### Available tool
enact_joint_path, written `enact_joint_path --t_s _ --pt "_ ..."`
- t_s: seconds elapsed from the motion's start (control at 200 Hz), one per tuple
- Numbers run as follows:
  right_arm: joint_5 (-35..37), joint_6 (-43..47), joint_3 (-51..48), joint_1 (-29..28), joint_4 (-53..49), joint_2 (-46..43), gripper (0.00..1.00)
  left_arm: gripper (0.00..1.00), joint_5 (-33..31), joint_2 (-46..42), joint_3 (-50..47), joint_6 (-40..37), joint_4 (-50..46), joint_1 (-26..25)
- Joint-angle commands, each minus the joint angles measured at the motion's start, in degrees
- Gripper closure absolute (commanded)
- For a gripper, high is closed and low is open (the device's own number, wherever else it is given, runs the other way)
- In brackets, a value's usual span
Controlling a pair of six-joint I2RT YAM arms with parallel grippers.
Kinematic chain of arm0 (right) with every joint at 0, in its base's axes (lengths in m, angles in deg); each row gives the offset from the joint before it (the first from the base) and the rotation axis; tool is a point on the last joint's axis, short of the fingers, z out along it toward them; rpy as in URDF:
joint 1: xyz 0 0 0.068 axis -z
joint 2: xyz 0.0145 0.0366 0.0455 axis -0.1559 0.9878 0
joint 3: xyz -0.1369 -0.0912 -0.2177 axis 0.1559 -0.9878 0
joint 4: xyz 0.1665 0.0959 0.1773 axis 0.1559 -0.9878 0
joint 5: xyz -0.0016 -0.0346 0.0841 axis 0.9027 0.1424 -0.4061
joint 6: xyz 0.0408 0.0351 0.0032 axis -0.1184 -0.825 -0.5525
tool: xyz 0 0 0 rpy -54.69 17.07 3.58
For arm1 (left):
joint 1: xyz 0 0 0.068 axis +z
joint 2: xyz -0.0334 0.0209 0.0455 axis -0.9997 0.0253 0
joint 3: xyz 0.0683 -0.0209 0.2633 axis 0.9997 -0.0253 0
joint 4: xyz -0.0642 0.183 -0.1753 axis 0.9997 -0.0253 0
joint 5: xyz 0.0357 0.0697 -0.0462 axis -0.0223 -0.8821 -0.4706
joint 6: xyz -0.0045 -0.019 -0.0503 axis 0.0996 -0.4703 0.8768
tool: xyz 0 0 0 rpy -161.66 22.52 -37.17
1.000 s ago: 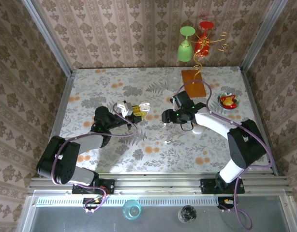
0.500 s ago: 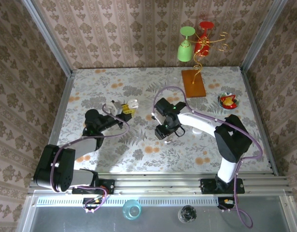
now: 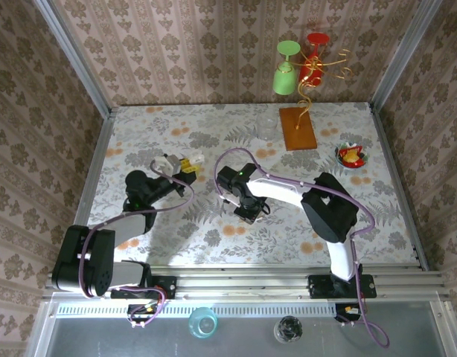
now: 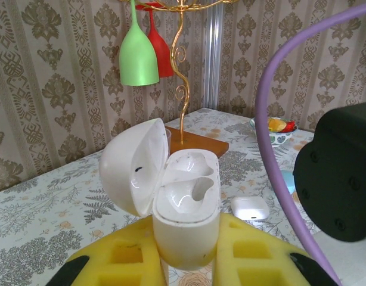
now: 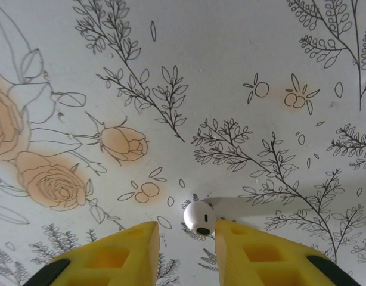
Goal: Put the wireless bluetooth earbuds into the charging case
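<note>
Since a second ago the right arm [image 3: 288,187] has folded in and carried its wrist left, away from the wooden base [image 3: 298,128] of the glass stand and out to the middle of the table. The left arm [image 3: 143,204] has drawn its load a little further left too.

On my right wrist feed, the right gripper [image 5: 187,227] points down at the flowered tablecloth [image 5: 278,47]. Its yellow fingers [image 5: 120,256] stand partly apart, with a gap wider than the earbud [image 5: 199,217]. That single white earbud lies on the cloth just at the fingertips, in line with the gap and closer to the right-hand finger. I cannot tell whether that finger touches it. Nothing is clamped.

On the left wrist feed, the left gripper [image 4: 186,229] is closed on the charging case [image 4: 186,208]. Its yellow pads press the white body from both sides and hold it upright above the table. The lid [image 4: 132,167] is swung fully open to the left, and both moulded wells inside are bare.

Past the held case, a second small white case [image 4: 250,207] sits shut on the cloth, slightly to the right. Further back stands the gold wire stand [image 4: 182,71], with a green glass [image 4: 138,56] and a red glass [image 4: 161,50] hanging bowl-down. A purple cable [image 4: 272,119] arcs across the right of this feed.
</note>
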Motion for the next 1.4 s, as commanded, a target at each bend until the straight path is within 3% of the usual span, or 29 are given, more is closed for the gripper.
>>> enact_joint_path --t_s 0.0,0.555,1.11,1.225,1.395 --pt "2.63 1.87 1.98 -0.2 -3.55 1.83 0.68 1.0 0.08 -1.48 -0.69 0.68 2.59 0.71" --pt "3.47 2.52 2.87 -0.02 -3.76 4.42 0.76 1.0 0.57 -1.68 -0.95 0.63 2.36 0.71" --pt "2.41 2.06 2.02 0.75 -3.87 5.55 0.74 1.0 0.94 -1.51 -0.78 0.83 2.24 0.69" --pt "2.0 1.82 1.97 0.86 -3.89 5.37 0.82 1.0 0.95 -1.48 -0.8 0.8 2.29 0.71" --pt "-0.25 0.24 1.39 2.64 -2.39 2.11 0.83 1.0 0.93 -1.4 -1.11 0.68 2.29 0.71"
